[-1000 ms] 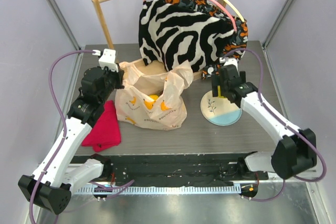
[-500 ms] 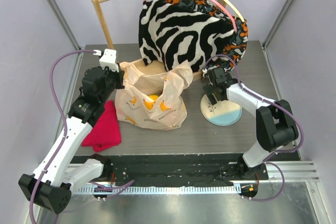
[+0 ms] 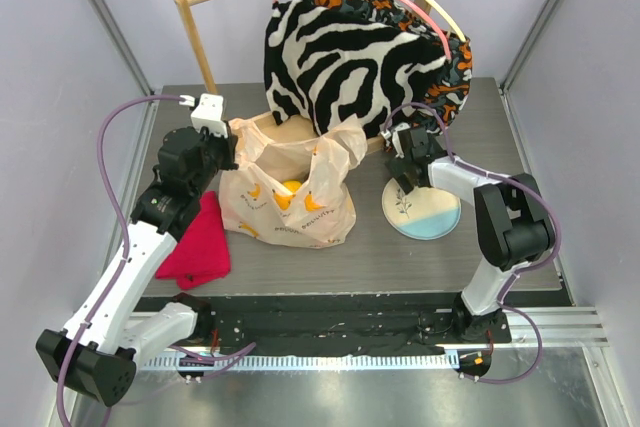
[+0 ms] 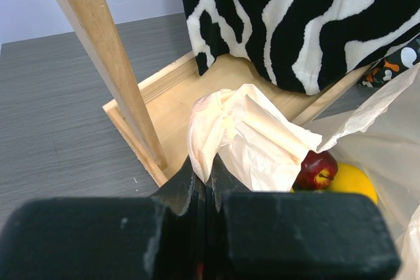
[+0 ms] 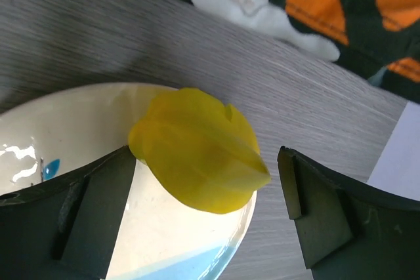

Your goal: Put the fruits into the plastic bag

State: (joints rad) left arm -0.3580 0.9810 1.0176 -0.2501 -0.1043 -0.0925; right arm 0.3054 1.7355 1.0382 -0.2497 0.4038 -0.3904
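Right wrist: my right claw, wide, straddles the yellow fruit. I'd centre it, then squeeze gently. My left claw pinches the plastic bag.

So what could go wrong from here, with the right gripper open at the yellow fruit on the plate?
1. The yellow fruit lies at the rim of the plate, nearer one finger of the open right gripper. Closing may push it off onto the table.
2. The shut left gripper pinches only a thin fold of the plastic bag. The fold may slip, and the mouth may fall over the red apple inside.
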